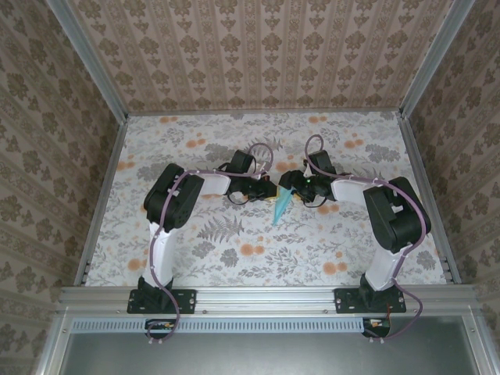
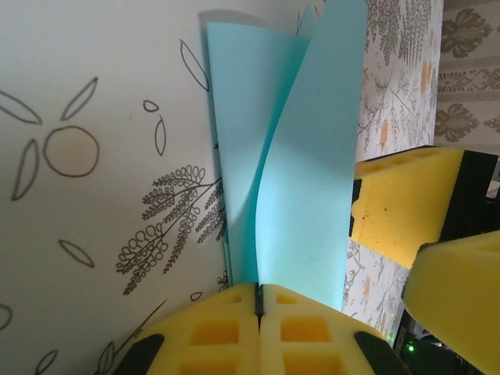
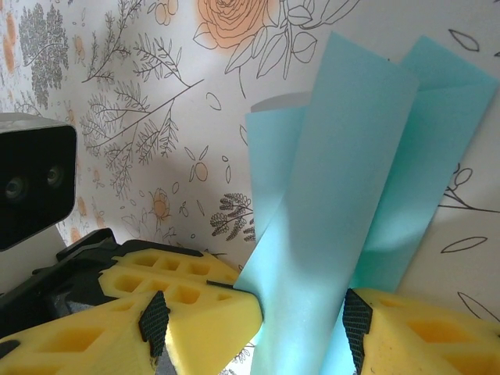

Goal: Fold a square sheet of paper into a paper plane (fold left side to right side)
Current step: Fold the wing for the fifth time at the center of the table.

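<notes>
Paper plane (image 1: 282, 207), light blue and loosely folded, sits mid-table (image 1: 234, 250) on the floral cloth. The left gripper (image 2: 258, 312) is clamped tight on one edge. The right gripper (image 3: 301, 308) straddles it with jaws apart, seemingly not pinching.

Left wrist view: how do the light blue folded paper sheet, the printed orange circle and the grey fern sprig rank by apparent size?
1. light blue folded paper sheet, clearly largest, but nearest the camera.
2. grey fern sprig.
3. printed orange circle, smallest.
</notes>
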Motion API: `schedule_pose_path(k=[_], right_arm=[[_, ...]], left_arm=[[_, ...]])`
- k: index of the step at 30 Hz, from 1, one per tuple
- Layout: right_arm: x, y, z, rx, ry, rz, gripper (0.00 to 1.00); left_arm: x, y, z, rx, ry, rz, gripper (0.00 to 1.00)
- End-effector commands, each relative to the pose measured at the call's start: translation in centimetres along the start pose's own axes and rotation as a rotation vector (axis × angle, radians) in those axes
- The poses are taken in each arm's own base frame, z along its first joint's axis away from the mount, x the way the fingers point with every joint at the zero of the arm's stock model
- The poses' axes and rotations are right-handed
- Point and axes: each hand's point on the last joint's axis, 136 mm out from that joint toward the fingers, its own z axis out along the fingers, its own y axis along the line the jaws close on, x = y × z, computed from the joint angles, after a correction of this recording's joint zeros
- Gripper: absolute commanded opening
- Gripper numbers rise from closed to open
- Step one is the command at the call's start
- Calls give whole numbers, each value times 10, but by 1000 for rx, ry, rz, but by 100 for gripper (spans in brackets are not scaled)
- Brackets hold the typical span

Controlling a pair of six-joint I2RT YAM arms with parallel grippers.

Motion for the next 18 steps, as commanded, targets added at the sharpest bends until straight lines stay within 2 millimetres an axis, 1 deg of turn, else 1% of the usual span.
schedule_pose_path(k=[1,5,8,10,13,18], right_arm=[[5,3,-8,0,7,-24,64],[5,-2,-14,30,3,-24,64],[4,-1,-23,39,-10,-38,64],[2,5,-29,27,-21,-52,64],[-3,17,-31,-11,-34,-71,64],[-13,34,-22,-68,-26,-83,63]], left_arm=[[22,35,11,-97,62,-69,0],[21,35,11,-99,60,-68,0],[21,35,11,-99,60,-67,0],[21,35,11,-100,59,-68,0],[21,36,11,-100,60,-68,0],[20,35,11,-99,59,-65,0]])
